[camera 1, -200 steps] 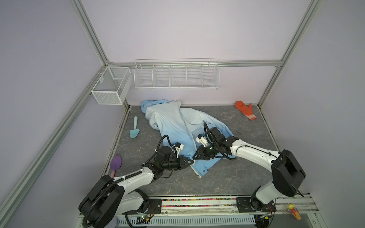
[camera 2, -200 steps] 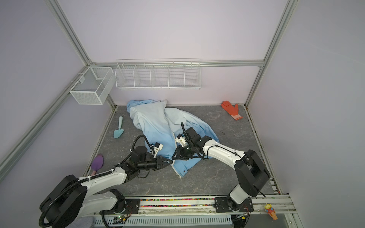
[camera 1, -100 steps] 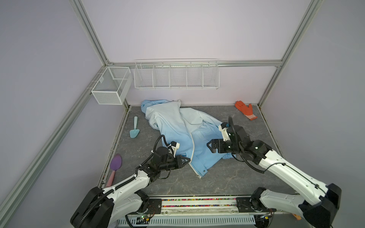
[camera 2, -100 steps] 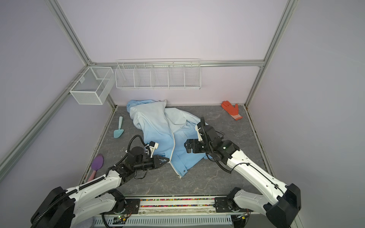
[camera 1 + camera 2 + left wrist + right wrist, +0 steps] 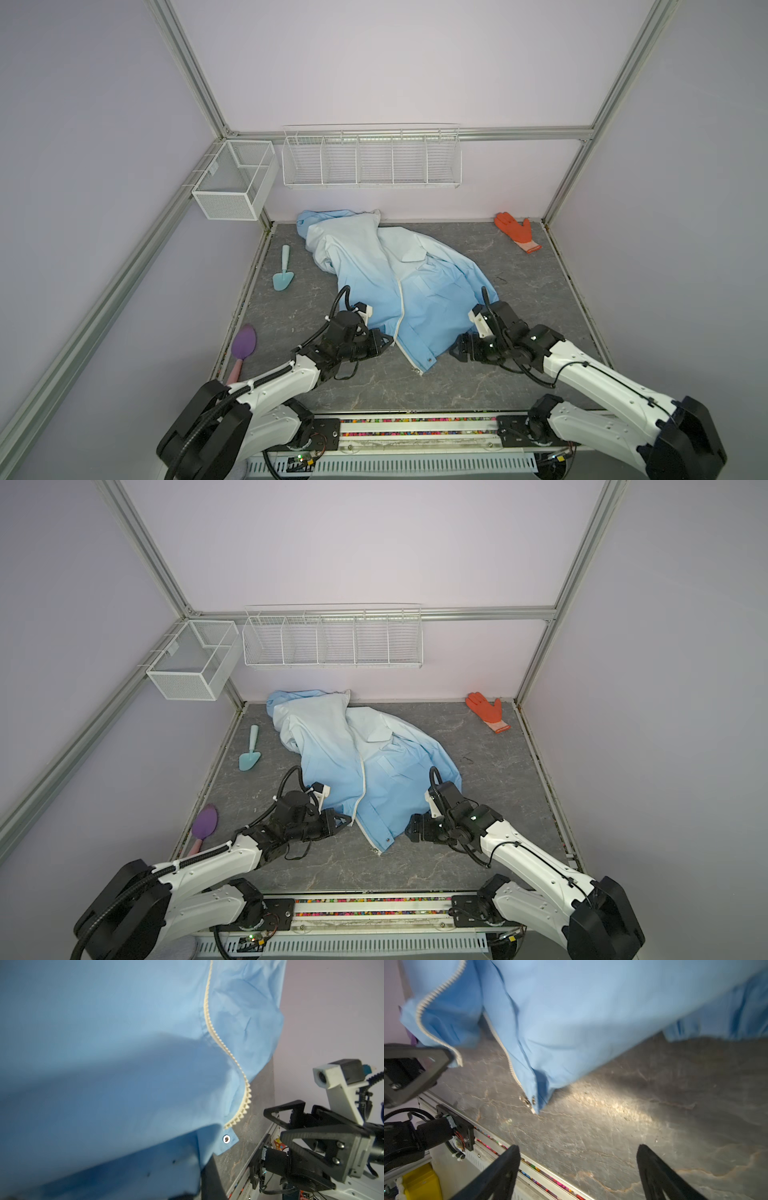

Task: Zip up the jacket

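Right fingers point(image 5: 502, 1174) pulled back off jacket point(image 5: 415, 282), spread wide, empty; left fingers point(image 5: 423, 1064) clamped shut on its hem

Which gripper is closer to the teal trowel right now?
Left. The left gripper, shut on the jacket hem, is right of and in front of the teal trowel; the right gripper sits open past the hem, farther right.

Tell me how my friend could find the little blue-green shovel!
Start at the white mesh box hanging in the left back corner and look down to the grey floor. There, just left of the big light-blue jacket, lies the shovel. It is teal with a pointed blade, unlike the purple tool nearer the front.
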You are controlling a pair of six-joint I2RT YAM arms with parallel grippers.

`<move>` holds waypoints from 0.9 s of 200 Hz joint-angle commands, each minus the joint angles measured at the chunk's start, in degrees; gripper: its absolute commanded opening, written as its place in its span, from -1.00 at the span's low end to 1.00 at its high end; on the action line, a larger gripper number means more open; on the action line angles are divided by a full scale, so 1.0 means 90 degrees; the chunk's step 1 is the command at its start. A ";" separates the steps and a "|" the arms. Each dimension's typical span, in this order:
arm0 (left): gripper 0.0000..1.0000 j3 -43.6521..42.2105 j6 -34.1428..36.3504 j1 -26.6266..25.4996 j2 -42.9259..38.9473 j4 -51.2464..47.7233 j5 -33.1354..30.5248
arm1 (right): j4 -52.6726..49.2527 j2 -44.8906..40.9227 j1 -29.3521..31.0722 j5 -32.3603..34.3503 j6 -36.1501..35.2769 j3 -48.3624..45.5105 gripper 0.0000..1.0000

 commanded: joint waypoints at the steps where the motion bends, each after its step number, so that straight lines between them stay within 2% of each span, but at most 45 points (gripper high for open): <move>1: -1.00 0.0138 -0.0115 -0.0170 0.0685 0.0613 -0.0184 | 0.0818 -0.0173 0.0017 -0.0460 0.0597 -0.0352 0.79; 23: -1.00 0.0310 -0.0241 -0.0307 0.1530 0.1081 -0.0080 | 0.1044 0.0045 0.0042 -0.0358 0.0661 -0.0383 0.78; 45: -1.00 0.0381 -0.0342 -0.0400 0.1949 0.1262 -0.0016 | 0.1332 0.0438 0.0051 -0.0392 0.0609 -0.0339 0.78; 95: -1.00 0.0431 -0.0456 -0.0571 0.2357 0.1177 -0.0247 | 0.2106 0.1631 0.0149 -0.0800 0.0406 -0.0209 0.86; 144: -1.00 0.1071 -0.0553 -0.0543 0.2981 0.0944 -0.0522 | 0.2749 0.1992 0.0222 -0.1046 0.0139 -0.0279 0.88; 180: -1.00 0.1321 -0.0418 -0.0280 0.2891 0.0460 -0.0627 | 0.2735 0.2407 0.0206 -0.1070 -0.0222 -0.0123 0.94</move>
